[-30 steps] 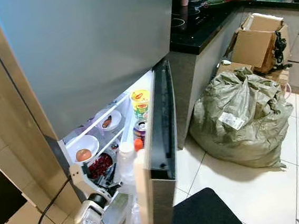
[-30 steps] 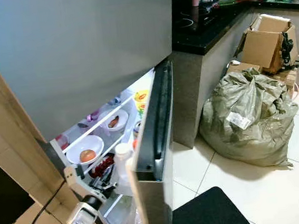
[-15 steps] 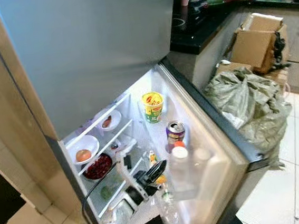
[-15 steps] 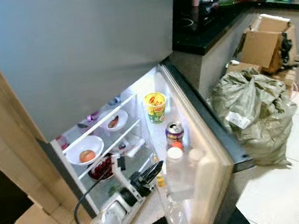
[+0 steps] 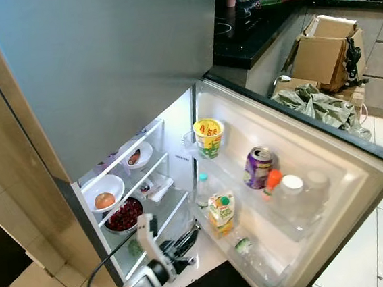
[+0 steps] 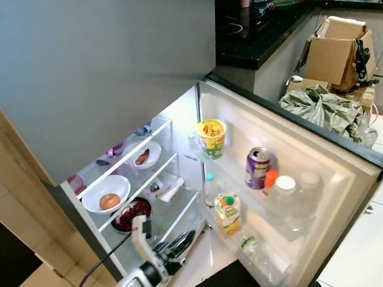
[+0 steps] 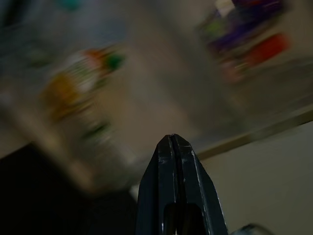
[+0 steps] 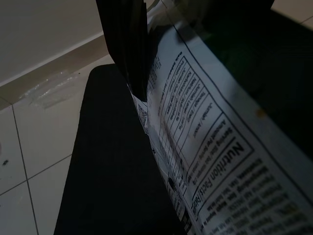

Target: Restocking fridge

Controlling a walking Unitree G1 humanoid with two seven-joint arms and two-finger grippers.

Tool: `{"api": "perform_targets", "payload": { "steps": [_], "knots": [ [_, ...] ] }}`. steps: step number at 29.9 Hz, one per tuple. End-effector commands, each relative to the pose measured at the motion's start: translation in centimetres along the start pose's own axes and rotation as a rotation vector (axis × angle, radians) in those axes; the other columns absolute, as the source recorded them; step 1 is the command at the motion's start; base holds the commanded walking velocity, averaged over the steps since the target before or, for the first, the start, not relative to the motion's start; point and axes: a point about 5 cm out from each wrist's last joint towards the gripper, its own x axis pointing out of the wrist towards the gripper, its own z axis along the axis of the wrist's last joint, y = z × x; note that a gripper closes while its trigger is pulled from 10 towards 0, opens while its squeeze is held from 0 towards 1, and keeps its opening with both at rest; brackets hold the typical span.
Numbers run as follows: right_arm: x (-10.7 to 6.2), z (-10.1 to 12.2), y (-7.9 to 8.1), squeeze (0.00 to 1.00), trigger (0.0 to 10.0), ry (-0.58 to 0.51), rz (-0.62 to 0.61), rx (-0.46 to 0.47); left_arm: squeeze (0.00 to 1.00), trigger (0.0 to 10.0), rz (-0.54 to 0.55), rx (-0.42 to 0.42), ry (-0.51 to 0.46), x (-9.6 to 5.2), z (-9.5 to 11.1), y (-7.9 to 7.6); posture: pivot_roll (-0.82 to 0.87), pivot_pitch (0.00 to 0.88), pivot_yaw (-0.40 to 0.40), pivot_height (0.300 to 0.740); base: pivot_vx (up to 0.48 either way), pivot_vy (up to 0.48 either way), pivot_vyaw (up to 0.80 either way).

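- While my right gripper (image 8: 132,49) hangs low over a black mat (image 8: 107,161) on the tiled floor, its wrist camera shows the fingers pinched on the edge of a packet (image 8: 205,147) printed with a nutrition panel; that is the thing to be stocked.
- I judge the packet light, soft and crinkly, and thin film can slip. The grip sits near a seam or top edge, though the view is too dark to be sure. A hold further in on the body would be safer before I lift it to a shelf.
- My left gripper (image 5: 187,240) sits low at the foot of the open fridge, in front of the bottom shelf, fingers pressed together with nothing between them.
- Just beyond it, the door racks carry a juice carton (image 5: 221,212), a small bottle (image 5: 202,188), a purple can (image 5: 257,167) and a yellow cup (image 5: 208,136).
- On the inner shelves I see a dark bowl of red fruit (image 5: 124,215), a white bowl (image 5: 104,190) holding something round, and a smaller bowl (image 5: 137,153) above.
- Behind the fridge door (image 5: 329,164) lie a grey-green sack (image 5: 317,104) and a cardboard box (image 5: 324,46), with a dark counter (image 5: 248,29) beyond.
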Motion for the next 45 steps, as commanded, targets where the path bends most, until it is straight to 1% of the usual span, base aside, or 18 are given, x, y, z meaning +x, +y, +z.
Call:
{"api": "perform_targets", "payload": {
  "steps": [1, 3, 5, 6, 7, 8, 9, 10, 13, 16, 18, 22, 26, 38, 45],
  "knots": [
    [0.0, 0.2, 0.1, 0.00, 10.0, -0.012, -0.003, 0.005, 0.00, 10.0, 0.090, -0.004, 0.043, -1.5, -0.9, 1.3, -0.04, 0.012, 0.012, 0.740, 0.000, 0.000, 0.00],
    [0.0, 0.2, 0.0, 0.00, 10.0, -0.016, -0.006, 0.002, 0.00, 10.0, 0.217, -0.012, 0.085, -3.4, -2.2, 2.7, -0.04, 0.009, 0.009, 0.740, 0.000, 0.000, 0.00],
    [0.0, 0.3, -0.1, 0.00, 10.0, -0.019, -0.009, 0.000, 0.00, 10.0, 0.301, -0.019, 0.111, -4.8, -3.2, 3.5, -0.04, 0.008, 0.008, 0.740, 0.000, 0.000, 0.00],
    [0.0, 0.3, -0.1, 0.00, 10.0, -0.020, -0.011, -0.002, 0.00, 10.0, 0.335, -0.024, 0.122, -5.4, -3.6, 3.8, -0.04, 0.006, 0.005, 0.740, 0.000, 0.000, 0.00],
    [0.0, 0.3, -0.1, 0.00, 10.0, -0.020, -0.011, -0.002, 0.00, 10.0, 0.335, -0.024, 0.122, -5.4, -3.6, 3.8, -0.04, 0.006, 0.005, 0.740, 0.000, 0.000, 0.00],
    [0.0, 0.4, -0.2, 0.00, 10.0, -0.022, -0.014, -0.006, 0.00, 10.0, 0.408, -0.030, 0.157, -6.7, -4.7, 4.3, -0.04, 0.006, 0.005, 0.740, 0.000, 0.000, 0.00],
    [0.0, 0.4, -0.2, 0.00, 10.0, -0.023, -0.015, -0.008, 0.00, 10.0, 0.447, -0.031, 0.177, -7.3, -5.2, 4.6, -0.04, 0.003, 0.002, 0.740, 0.000, 0.000, 0.00],
    [0.0, 0.4, -0.2, 0.00, 10.0, -0.023, -0.015, -0.008, 0.00, 10.0, 0.447, -0.031, 0.177, -7.3, -5.2, 4.6, -0.04, 0.003, 0.002, 0.740, 0.000, 0.000, 0.00],
    [0.0, 0.5, -0.4, 0.00, 10.0, -0.027, -0.017, -0.013, 0.00, 10.0, 0.550, -0.051, 0.228, -9.2, -6.7, 5.1, -0.04, 0.002, 0.001, 0.740, 0.000, 0.000, 0.00],
    [0.0, 0.6, -0.4, 0.00, 10.0, -0.030, -0.018, -0.015, 0.00, 10.0, 0.620, -0.074, 0.263, -10.6, -7.8, 5.4, -0.04, 0.004, 0.001, 0.740, 0.000, 0.000, 0.00],
    [0.0, 0.7, -0.4, 0.00, 10.0, -0.033, -0.019, -0.013, 0.00, 10.0, 0.670, -0.071, 0.295, -11.6, -8.5, 5.6, -0.04, 0.004, 0.001, 0.740, 0.000, 0.000, 0.00],
    [0.0, 0.7, -0.4, 0.00, 10.0, -0.035, -0.019, -0.011, 0.00, 10.0, 0.689, -0.078, 0.303, -12.0, -8.9, 5.6, -0.04, 0.004, 0.001, 0.740, 0.000, 0.000, 0.00],
    [0.0, 0.8, -0.4, 0.00, 10.0, -0.040, -0.015, -0.022, 0.00, 10.0, 0.704, -0.070, 0.291, -11.9, -8.7, 5.7, -0.03, 0.004, 0.000, 0.740, 0.000, 0.000, 0.00],
    [0.0, 1.3, -0.3, 0.00, 10.0, -0.052, -0.010, -0.008, 0.00, 10.0, 0.709, -0.034, 0.275, -11.0, -7.5, 5.9, -0.03, 0.000, 0.005, 0.740, 0.000, 0.000, -0.78],
    [0.0, 1.5, -0.3, 0.00, 10.0, -0.056, -0.008, -0.010, 0.00, 10.0, 0.713, -0.033, 0.277, -10.9, -7.6, 5.9, -0.04, 0.000, 0.005, 0.740, 0.000, 0.000, -0.78]
  ]
}}
